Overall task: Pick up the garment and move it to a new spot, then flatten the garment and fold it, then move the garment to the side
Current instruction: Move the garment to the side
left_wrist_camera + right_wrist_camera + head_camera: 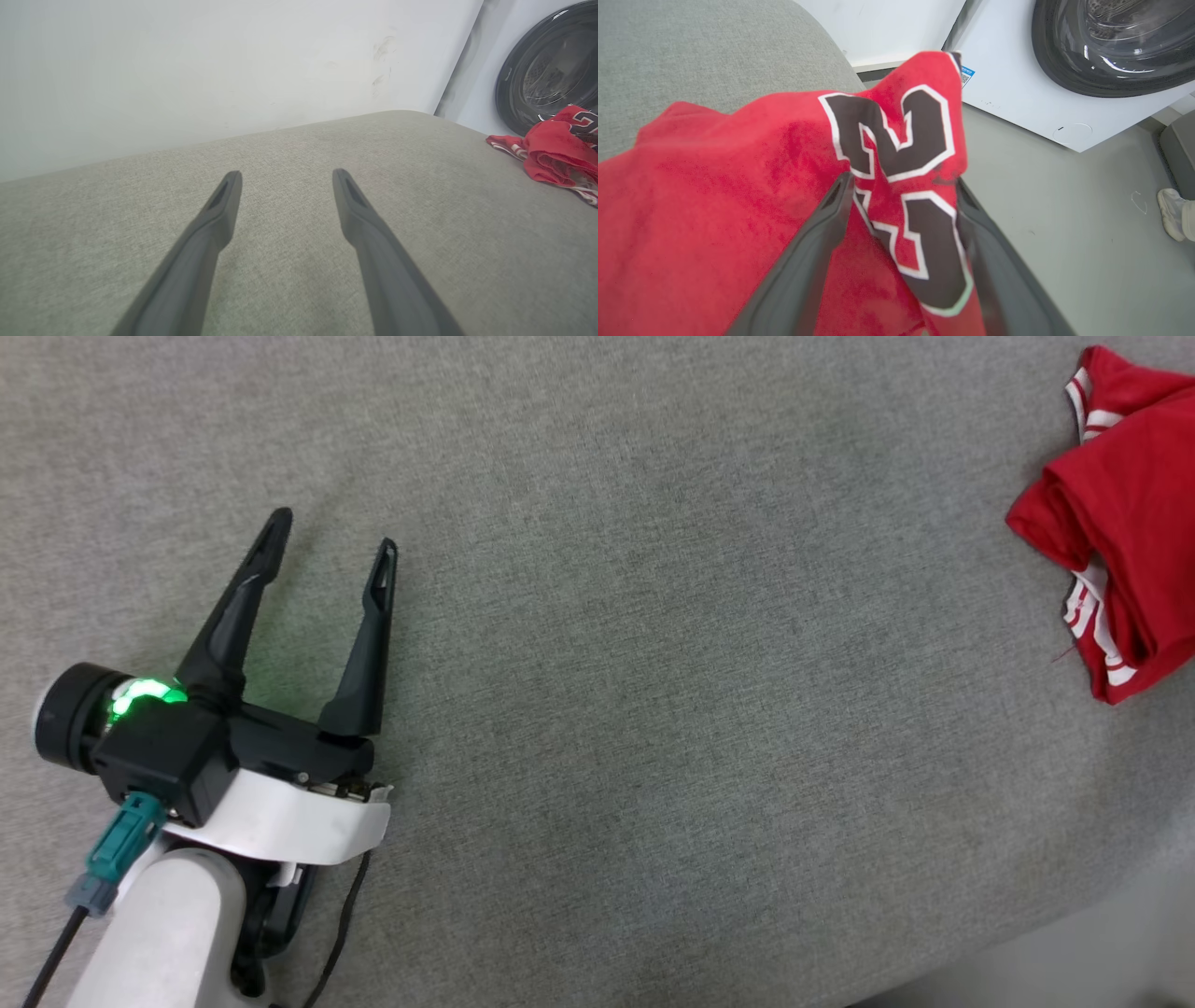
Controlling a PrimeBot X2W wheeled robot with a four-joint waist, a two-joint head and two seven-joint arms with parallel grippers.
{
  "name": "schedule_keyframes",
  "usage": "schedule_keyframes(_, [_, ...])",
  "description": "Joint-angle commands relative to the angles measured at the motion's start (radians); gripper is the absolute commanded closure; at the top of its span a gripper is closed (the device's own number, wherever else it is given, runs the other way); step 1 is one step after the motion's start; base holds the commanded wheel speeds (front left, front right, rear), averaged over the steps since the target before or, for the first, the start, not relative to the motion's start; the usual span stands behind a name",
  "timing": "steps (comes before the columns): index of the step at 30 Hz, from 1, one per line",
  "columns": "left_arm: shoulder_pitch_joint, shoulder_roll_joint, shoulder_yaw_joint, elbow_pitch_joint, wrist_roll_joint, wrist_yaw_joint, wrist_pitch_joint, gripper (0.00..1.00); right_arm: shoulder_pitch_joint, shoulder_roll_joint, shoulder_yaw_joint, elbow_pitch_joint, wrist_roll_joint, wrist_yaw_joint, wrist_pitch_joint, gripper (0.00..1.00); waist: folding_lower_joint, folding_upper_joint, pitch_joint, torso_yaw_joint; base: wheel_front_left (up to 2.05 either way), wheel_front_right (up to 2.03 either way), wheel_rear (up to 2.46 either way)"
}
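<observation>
The garment (1130, 523), red with white striped trim, lies bunched at the far right edge of the grey cloth surface (653, 709). The left wrist view shows the garment (556, 149) as a crumpled heap off to the right. In the right wrist view the garment (714, 196) is close up, and a fold bearing the black-and-white "23" hangs between the spread fingers of my right gripper (902, 181), draped against the right one. My left gripper (333, 534) rests open over bare surface at the lower left, far from the garment, with nothing between its fingers (219, 210).
A white washing machine with a dark round door (1111, 42) stands beyond the surface's right end, over a grey floor. A person's pale shoe (1174, 212) shows on that floor. The surface's front edge (1074, 915) runs across the lower right. A white wall (187, 70) backs the surface.
</observation>
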Motion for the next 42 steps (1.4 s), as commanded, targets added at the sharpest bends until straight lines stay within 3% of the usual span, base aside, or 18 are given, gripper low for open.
schedule_keyframes(1, [0.000,-0.010,-0.005,0.014,-0.007,0.004,-0.013,0.00,-0.018,0.009,-0.019,0.001,-0.021,-0.001,-0.032,0.00,-0.0001,0.0000,-0.032,0.008,0.00,0.00,0.00])
schedule_keyframes(9, [0.046,-0.050,-0.015,0.073,-0.026,0.019,-0.050,0.00,0.034,0.020,-0.043,-0.031,-0.058,-0.001,-0.103,0.00,-0.0001,0.0000,-0.153,0.031,0.00,0.00,0.00])
schedule_keyframes(16, [0.117,-0.098,-0.011,0.124,-0.050,0.042,-0.079,0.00,0.154,0.050,0.021,-0.102,-0.017,-0.001,-0.127,0.00,-0.0001,0.0000,-0.293,0.071,0.00,0.00,0.00])
schedule_keyframes(28, [0.231,-0.146,0.004,0.182,-0.064,0.071,-0.093,0.00,0.485,0.142,0.202,-0.422,0.138,-0.001,-0.081,0.00,-0.0001,0.0000,-0.454,0.184,0.00,0.00,0.00])
schedule_keyframes(34, [0.279,-0.151,0.028,0.210,-0.064,0.083,-0.095,0.00,0.619,0.186,0.318,-0.597,0.205,-0.001,-0.059,0.00,-0.0001,0.0000,-0.520,0.242,0.00,0.00,0.00])
schedule_keyframes(42, [0.356,-0.145,0.083,0.215,-0.050,0.098,-0.094,0.00,0.763,0.214,0.390,-0.779,0.242,-0.001,0.002,0.00,-0.0001,0.0000,-0.593,0.285,0.00,0.00,0.00])
